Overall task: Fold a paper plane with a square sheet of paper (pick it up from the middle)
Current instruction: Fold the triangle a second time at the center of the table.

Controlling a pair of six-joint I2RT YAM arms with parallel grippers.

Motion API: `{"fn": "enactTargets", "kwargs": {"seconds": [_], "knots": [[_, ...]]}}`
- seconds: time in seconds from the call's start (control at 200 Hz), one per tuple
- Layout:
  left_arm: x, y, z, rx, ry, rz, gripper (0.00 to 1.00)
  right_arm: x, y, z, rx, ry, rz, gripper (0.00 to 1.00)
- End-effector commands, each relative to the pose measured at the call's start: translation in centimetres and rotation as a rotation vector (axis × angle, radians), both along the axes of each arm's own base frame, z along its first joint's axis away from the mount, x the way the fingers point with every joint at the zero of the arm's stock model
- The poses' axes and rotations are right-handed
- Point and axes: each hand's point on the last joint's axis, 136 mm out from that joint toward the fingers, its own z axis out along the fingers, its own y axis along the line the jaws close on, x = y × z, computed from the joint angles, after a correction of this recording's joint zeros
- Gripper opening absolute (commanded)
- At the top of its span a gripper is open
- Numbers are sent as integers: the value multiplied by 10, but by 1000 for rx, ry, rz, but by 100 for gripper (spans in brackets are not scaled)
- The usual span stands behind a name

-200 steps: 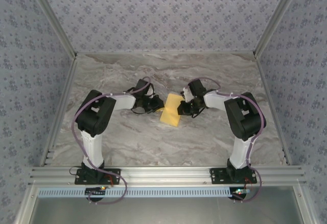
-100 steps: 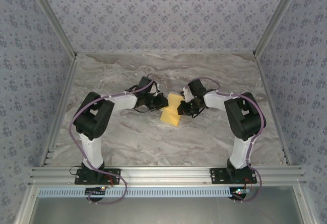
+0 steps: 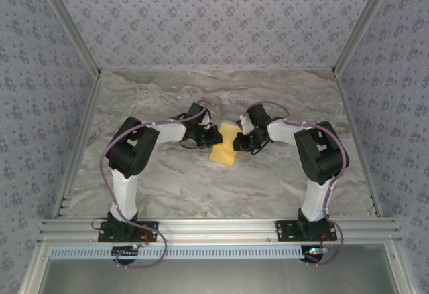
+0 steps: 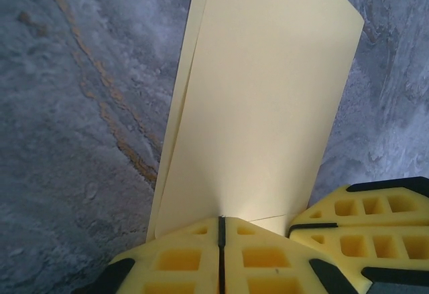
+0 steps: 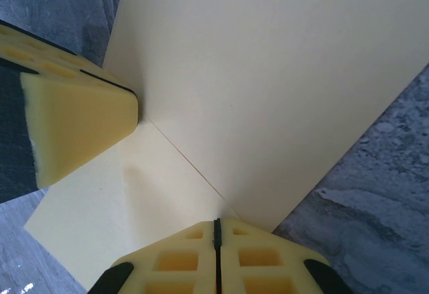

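Arms angled inward, left gripper (image 3: 214,135) and right gripper (image 3: 237,142) closed

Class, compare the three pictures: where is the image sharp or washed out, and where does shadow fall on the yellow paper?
Top external: even light, no glare, the paper small but clear. Left wrist: paper and marble table crisp, left gripper cut off by the bottom edge. Right wrist: paper washed pale, a faint shadow beside the left gripper's finger.

Soft even light; pale glare on paper (image 4: 268,93)
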Motion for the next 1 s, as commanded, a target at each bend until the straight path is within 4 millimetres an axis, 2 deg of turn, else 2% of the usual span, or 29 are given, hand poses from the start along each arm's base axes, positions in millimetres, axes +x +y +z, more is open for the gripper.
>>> {"fn": "enactTargets", "kwargs": {"seconds": [0.0, 0.15, 0.255, 0.45, 0.555, 0.66, 0.75, 0.999], "knots": [[6, 21, -14, 76, 16, 48, 9, -24, -29, -40, -166, 101, -13, 7], [17, 50, -14, 94, 13, 124, 9, -24, -31, -41, -174, 104, -15, 7], [21, 58, -4, 73, -3, 133, 10, -24, -31, -40, -171, 103, -13, 7], [16, 31, 41, -44, -82, 52, 10, -22, -27, -35, -153, 94, -11, 7], [8, 12, 52, -72, -99, 1, 10, -21, -25, -34, -153, 92, -9, 7], [-3, -7, 47, -79, -81, -50, 10, -21, -25, -34, -151, 93, -8, 7], [-9, -16, 34, -66, -52, -70, 9, -21, -23, -32, -144, 93, -6, 7], [-13, -10, 2, 14, 7, -60, 6, -16, -12, -15, -85, 60, 10, 7]]}}
